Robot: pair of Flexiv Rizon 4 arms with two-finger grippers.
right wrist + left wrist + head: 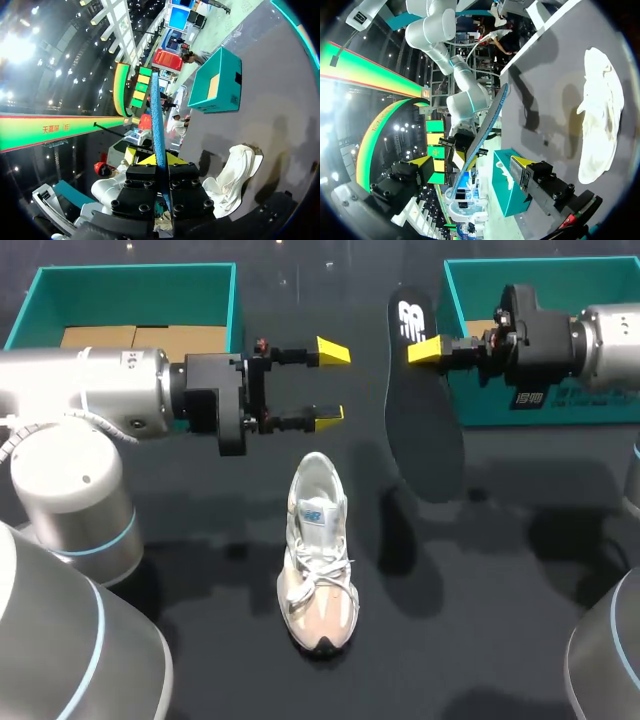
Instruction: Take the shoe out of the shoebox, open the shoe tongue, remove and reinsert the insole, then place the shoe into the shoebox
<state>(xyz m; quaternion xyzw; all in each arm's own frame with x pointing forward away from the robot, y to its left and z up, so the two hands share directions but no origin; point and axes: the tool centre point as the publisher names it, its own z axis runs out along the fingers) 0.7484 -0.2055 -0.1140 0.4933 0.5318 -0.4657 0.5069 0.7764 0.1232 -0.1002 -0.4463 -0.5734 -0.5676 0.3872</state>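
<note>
Right pincer, one insole, one shoe

Hanging insole right of shoe, left side open

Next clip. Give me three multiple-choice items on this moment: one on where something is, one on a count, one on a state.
1. Where is the shoe?
A) Inside a box
B) On the table, out in the open
C) Held up in the air

2. How many teal boxes stand on the table?
A) Three
B) One
C) Two

3. What is the right claw doing?
A) Shut on the insole
B) Open and empty
C) Shut on the shoe

Answers:
1. B: the head view shows the shoe lying on the dark tabletop, nearer than both boxes.
2. C: one box sits at each far corner.
3. A: the right wrist view shows the insole's edge pinched between the two yellow tips, and the head view shows it hanging clear of the table.
</note>
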